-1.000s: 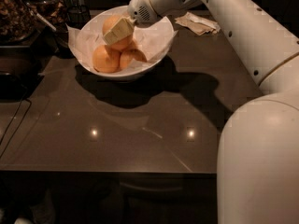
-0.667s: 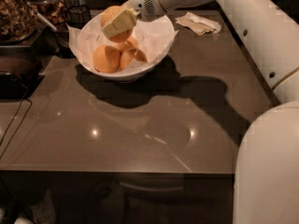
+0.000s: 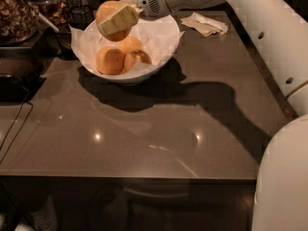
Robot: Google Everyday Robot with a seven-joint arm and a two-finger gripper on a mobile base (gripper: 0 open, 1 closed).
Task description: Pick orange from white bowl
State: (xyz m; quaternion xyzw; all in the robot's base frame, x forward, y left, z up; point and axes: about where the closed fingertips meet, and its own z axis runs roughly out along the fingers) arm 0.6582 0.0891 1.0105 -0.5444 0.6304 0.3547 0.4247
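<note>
My gripper (image 3: 114, 21) is shut on the orange (image 3: 108, 11), a round pale-orange fruit, and holds it in the air above the left rim of the white bowl (image 3: 159, 64). One cream finger (image 3: 119, 19) lies across the front of the fruit. The bowl is lined with crinkled white paper and holds three deeper-orange fruits (image 3: 109, 60) in its middle. My white arm reaches in from the upper right.
A crumpled napkin (image 3: 207, 24) lies on the dark table (image 3: 159, 129) to the right of the bowl. Dark containers and a jar of nuts (image 3: 17, 13) stand at the far left. A black cable (image 3: 14, 129) runs down the left edge.
The gripper has risen out of the bowl with the orange in it, moving up and a little left. The other fruits stay in the bowl.
</note>
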